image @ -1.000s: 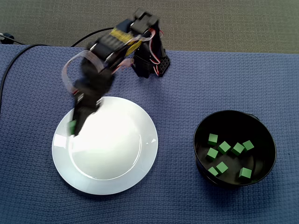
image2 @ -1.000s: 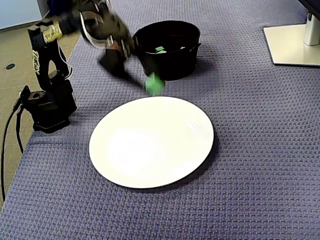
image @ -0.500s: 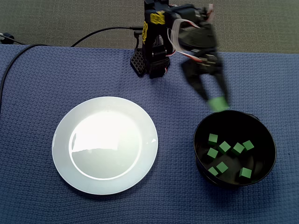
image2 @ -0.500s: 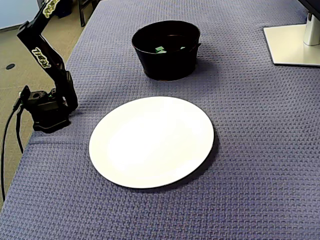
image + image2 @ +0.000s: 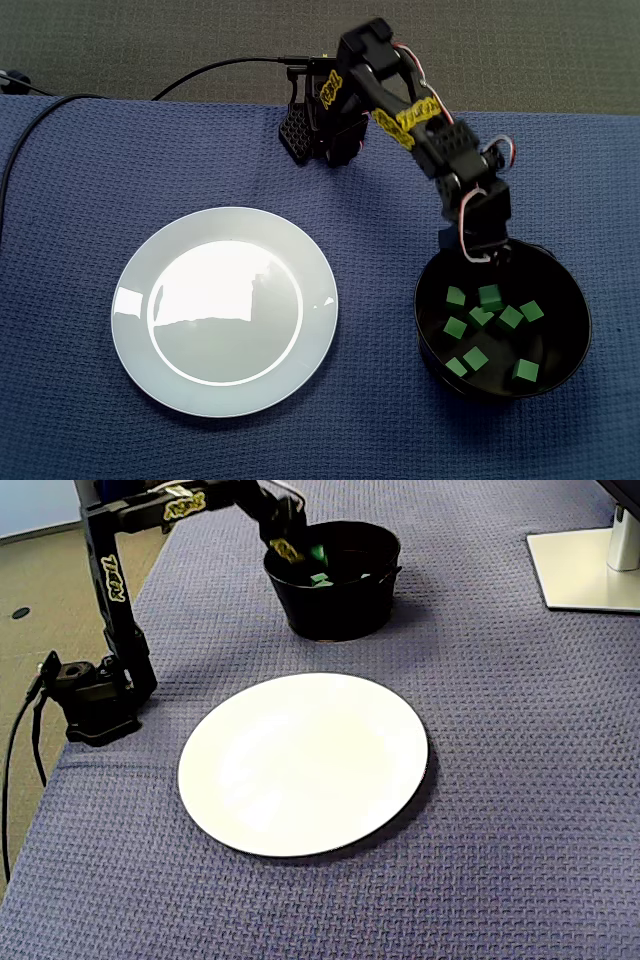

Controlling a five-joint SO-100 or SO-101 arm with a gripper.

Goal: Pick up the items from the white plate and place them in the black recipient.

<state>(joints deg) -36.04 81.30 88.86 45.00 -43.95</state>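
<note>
Green cubes [image 5: 476, 358] in blk bowl [image 5: 572, 300]; fingers [image 5: 478, 248] over its rim.

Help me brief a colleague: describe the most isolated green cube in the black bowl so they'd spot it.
In the fixed view from above, find the black bowl right of the white plate. Inside, look near its lower right wall: the green cube there lies alone, while the others sit clustered or paired farther left and higher.
</note>
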